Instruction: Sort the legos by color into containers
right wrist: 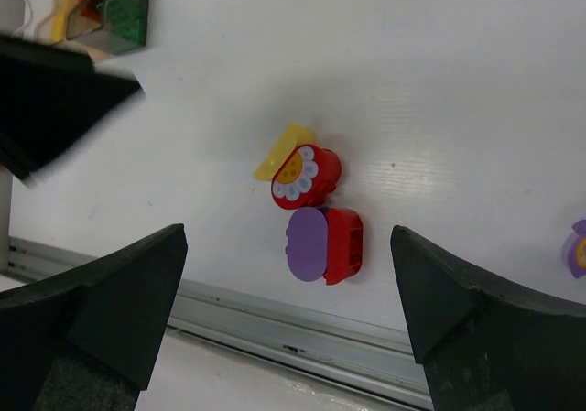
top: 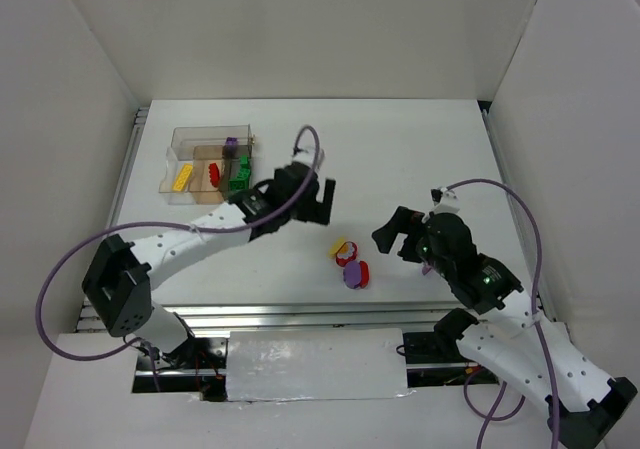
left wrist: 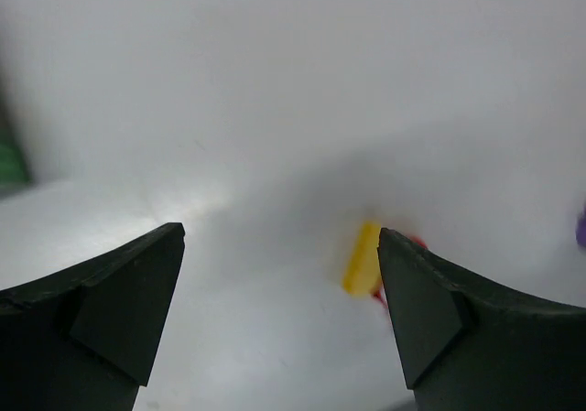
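A white counter (top: 420, 149) is seen carrying everything. The left arm (top: 190, 239) is stretched across it from the near left. The jaws of the left gripper (left wrist: 279, 283) are held wide apart with nothing between them, above bare counter just to the right of the box. The right arm (top: 500, 299) is bent in from the near right. The jaws of the right gripper (right wrist: 288, 242) are likewise spread wide and nothing is gripped.

The clear plastic box (top: 185, 141) is placed at the far left of the counter. In its near row a long yellow bar (top: 182, 178), a red piece (top: 213, 173) and green bricks (top: 239, 177) are laid side by side from left to right, and a purple piece (top: 231, 147) is lodged behind the green ones.

Between the two grippers, near the front edge, three loose legos are clustered in contact. A red brick with a purple face (right wrist: 330, 244) is set nearest the edge, a red round piece with a flower face (right wrist: 307, 175) beyond it, and a yellow piece (right wrist: 279, 153) against that. A further small purple piece (right wrist: 579, 251) is cut off at the right edge of the right wrist view
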`<act>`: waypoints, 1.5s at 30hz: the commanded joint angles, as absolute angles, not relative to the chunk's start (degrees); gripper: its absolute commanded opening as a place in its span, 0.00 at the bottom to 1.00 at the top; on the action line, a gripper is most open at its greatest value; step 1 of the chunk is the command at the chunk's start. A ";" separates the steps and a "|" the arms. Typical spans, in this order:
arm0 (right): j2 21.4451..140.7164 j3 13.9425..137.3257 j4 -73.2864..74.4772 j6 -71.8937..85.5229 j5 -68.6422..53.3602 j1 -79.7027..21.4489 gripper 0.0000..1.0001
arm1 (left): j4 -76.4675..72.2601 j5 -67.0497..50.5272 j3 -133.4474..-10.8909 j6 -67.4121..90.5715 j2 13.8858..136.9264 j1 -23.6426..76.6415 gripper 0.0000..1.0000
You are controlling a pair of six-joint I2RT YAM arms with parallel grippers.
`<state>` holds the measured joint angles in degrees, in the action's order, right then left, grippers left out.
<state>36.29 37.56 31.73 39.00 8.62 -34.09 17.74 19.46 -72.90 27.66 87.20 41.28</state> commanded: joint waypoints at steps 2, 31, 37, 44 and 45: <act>35.33 40.69 38.83 41.65 15.90 -33.75 1.00 | 16.88 20.02 -63.83 36.61 85.34 51.11 1.00; 62.49 36.04 37.71 55.90 20.39 -12.22 0.99 | 39.21 32.52 -54.14 44.57 55.73 61.17 1.00; 69.51 34.89 34.90 53.97 14.86 -8.44 0.85 | 35.86 32.25 -53.35 42.10 54.75 61.08 0.99; 72.86 35.68 33.22 52.12 12.66 -8.44 0.37 | 33.84 33.57 -53.88 39.90 59.41 60.56 0.99; 73.30 35.86 32.96 51.51 12.13 -8.44 0.31 | 33.32 32.88 -53.70 39.82 59.68 60.30 0.99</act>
<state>72.29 35.55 35.51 52.71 13.61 -8.58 36.16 32.14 -53.34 41.78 58.15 60.84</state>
